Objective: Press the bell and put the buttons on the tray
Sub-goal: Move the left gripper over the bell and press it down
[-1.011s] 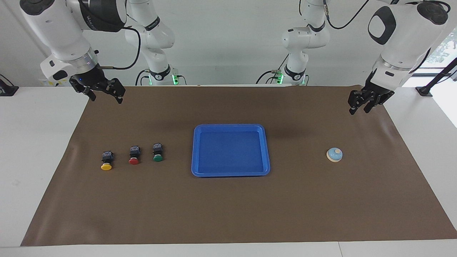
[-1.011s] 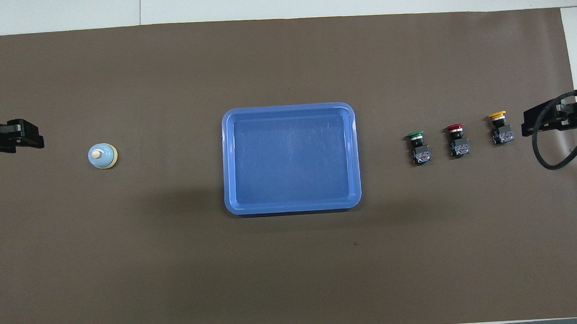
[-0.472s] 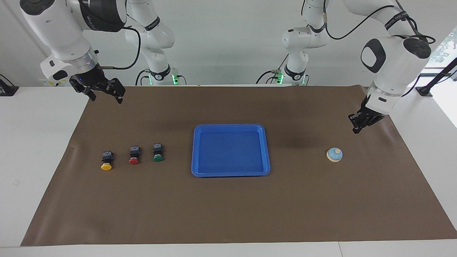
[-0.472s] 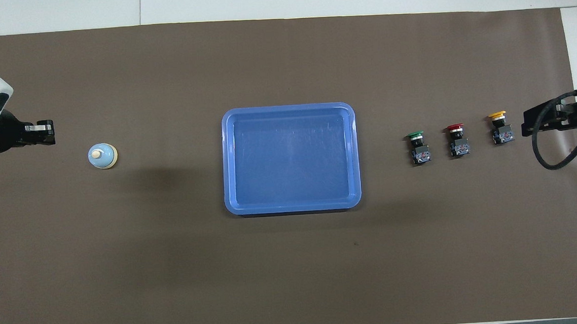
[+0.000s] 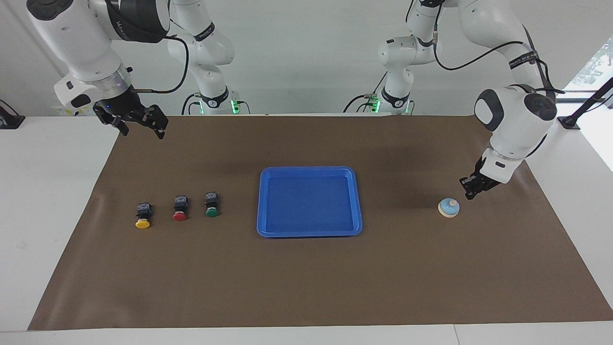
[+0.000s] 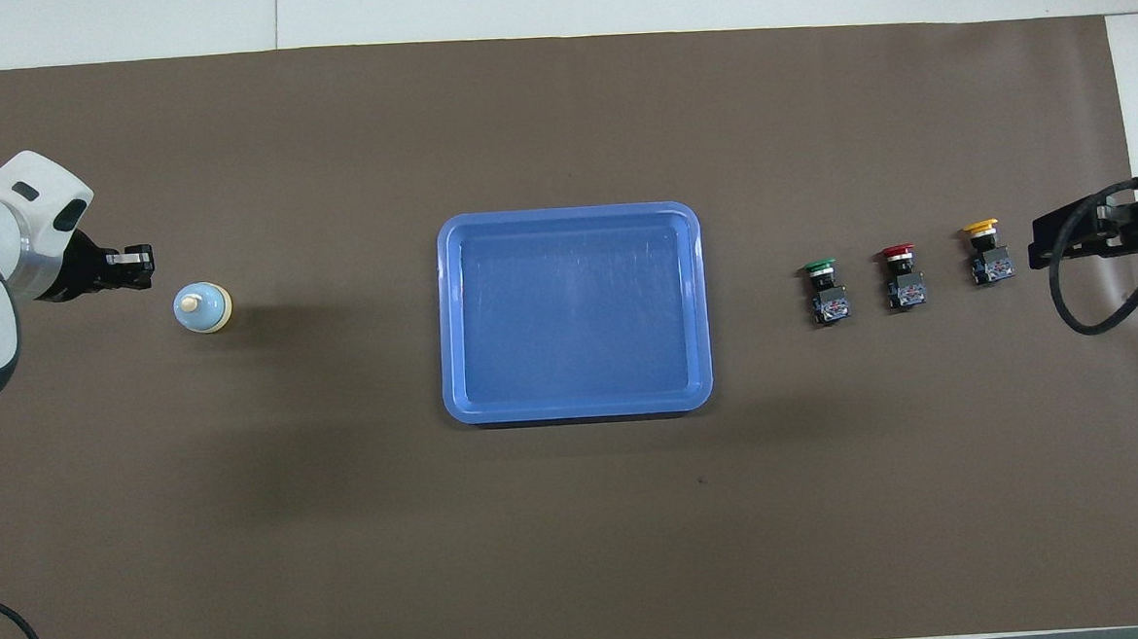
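Note:
The light-blue bell [image 5: 448, 207] stands on the brown mat toward the left arm's end; it also shows in the overhead view [image 6: 202, 308]. My left gripper [image 5: 468, 194] hangs low just beside the bell, apart from it, fingers together and empty; it shows in the overhead view too [image 6: 141, 280]. The blue tray [image 5: 357, 201] lies empty mid-table. The yellow [image 5: 142, 216], red [image 5: 179, 210] and green [image 5: 211, 205] buttons lie in a row toward the right arm's end. My right gripper [image 5: 141, 126] waits open, raised over the mat's edge near the robots.
The brown mat [image 5: 306, 278] covers most of the white table. The right arm's cable [image 6: 1078, 273] loops over the mat beside the yellow button [image 6: 987, 254].
My left gripper has come down and moved toward the bell, from over the mat's corner to just beside it. The right arm, buttons, tray and bell have not moved.

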You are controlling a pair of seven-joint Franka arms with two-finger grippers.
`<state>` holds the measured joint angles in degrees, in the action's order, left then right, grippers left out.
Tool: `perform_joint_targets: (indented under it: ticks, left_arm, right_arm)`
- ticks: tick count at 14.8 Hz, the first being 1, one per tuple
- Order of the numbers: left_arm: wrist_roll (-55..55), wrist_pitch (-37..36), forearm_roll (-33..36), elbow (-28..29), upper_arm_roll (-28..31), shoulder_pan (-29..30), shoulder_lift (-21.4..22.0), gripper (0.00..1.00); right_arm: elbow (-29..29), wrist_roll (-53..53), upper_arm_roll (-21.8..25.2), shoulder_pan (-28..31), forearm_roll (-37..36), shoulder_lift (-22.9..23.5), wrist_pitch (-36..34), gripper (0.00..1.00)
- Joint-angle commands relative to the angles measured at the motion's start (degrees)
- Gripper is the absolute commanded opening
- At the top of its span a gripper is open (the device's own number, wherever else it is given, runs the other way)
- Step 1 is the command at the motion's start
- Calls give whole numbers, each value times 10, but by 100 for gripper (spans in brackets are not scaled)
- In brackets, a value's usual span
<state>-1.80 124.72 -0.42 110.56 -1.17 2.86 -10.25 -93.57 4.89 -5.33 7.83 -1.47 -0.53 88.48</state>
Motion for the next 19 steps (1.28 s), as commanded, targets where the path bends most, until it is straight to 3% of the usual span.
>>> perform_joint_targets:
  ticks: [1,5,12,14,18,19]
  left_arm:
    - [8,33,-4,31,0,-3,-1,0]
    - [9,94,-4,89,0,-4,1,0]
    - [9,118,-3,98,1,-12,-25,0]
    - [10,80,-3,75,1,-11,-23,0]
    - [9,-64,-3,-12,0,-12,-3,0]
    - [10,-98,-2,-30,0,-13,7,28]
  right_arm:
    - [-13,3,-2,3,4,-12,-1,100]
    - [-13,3,-2,3,4,-12,-1,100]
    - [-13,3,-2,3,4,-12,-1,100]
    - [-13,3,-2,3,4,-12,-1,100]
    - [-13,3,-2,3,5,-12,-1,100]
    - [-13,3,-2,3,4,-12,-1,100]
